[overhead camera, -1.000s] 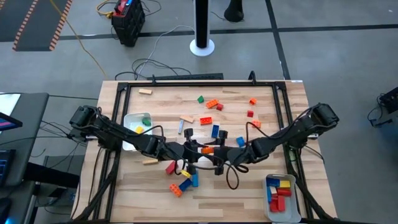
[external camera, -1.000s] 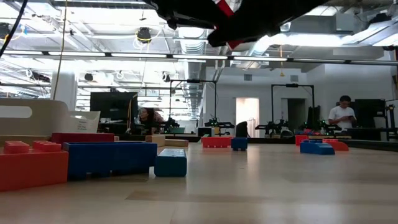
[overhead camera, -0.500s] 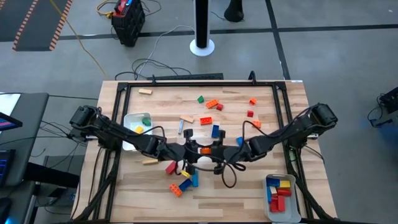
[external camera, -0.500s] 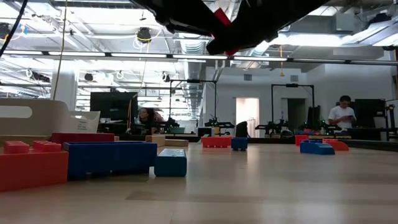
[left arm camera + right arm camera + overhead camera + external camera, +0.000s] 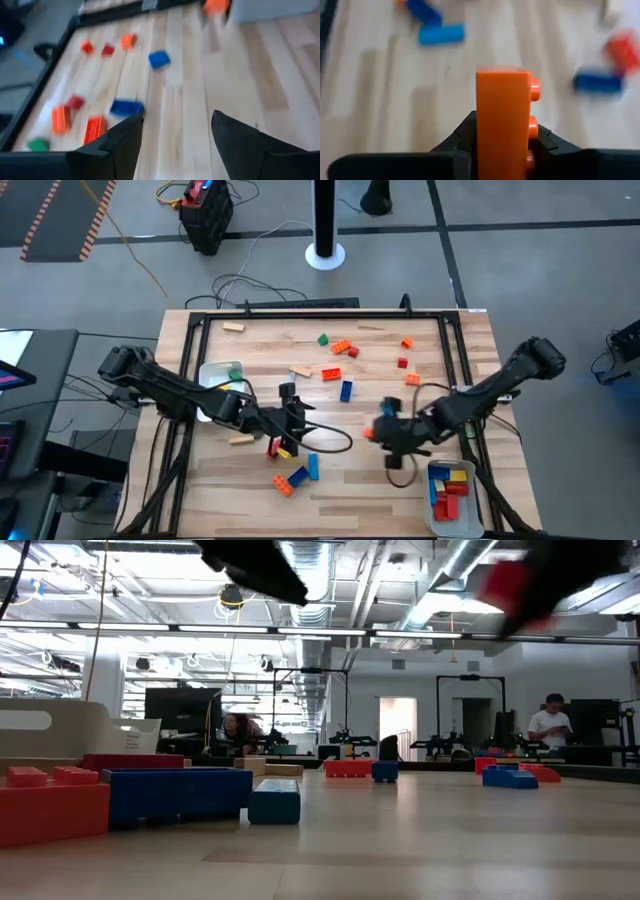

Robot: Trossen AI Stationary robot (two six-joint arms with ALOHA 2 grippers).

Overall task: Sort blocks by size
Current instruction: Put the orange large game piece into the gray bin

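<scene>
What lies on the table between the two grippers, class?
High view: only bare wood between the left gripper and the right gripper, which is shut on an orange brick.

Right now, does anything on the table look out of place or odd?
Nothing looks damaged or spilled. Loose blocks lie scattered on the table, as expected mid-sort. The right gripper holds an orange block upright; the left gripper is open and empty.

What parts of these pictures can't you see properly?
- High view: the brick in the right gripper is only a blurred reddish smear.
- Low view: both arms are dark blurs cut off by the top edge.
- Left wrist view: the blocks beyond the open left gripper are blurred; studs can't be counted.
</scene>
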